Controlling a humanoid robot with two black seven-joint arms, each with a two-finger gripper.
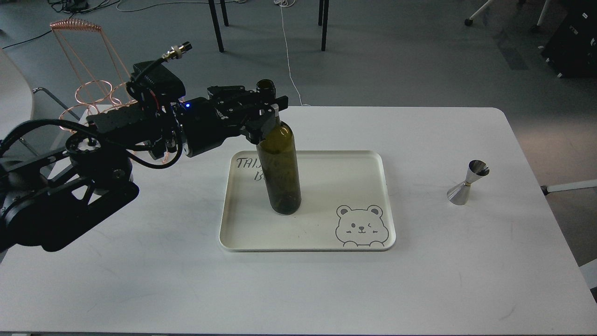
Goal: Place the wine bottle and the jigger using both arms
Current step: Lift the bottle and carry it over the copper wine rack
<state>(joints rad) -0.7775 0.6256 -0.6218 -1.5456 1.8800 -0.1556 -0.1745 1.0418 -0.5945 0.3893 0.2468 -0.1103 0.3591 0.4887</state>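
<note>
In the head view, the wine bottle is seen upright on the left part of the cream tray, its base resting on the tray floor. Its neck is clasped by the left pincer, high up, presumably so the tall glass is kept steady. The jigger is left upright on the white surface, well apart to the right, untouched. The right pincer is not shown.
</note>
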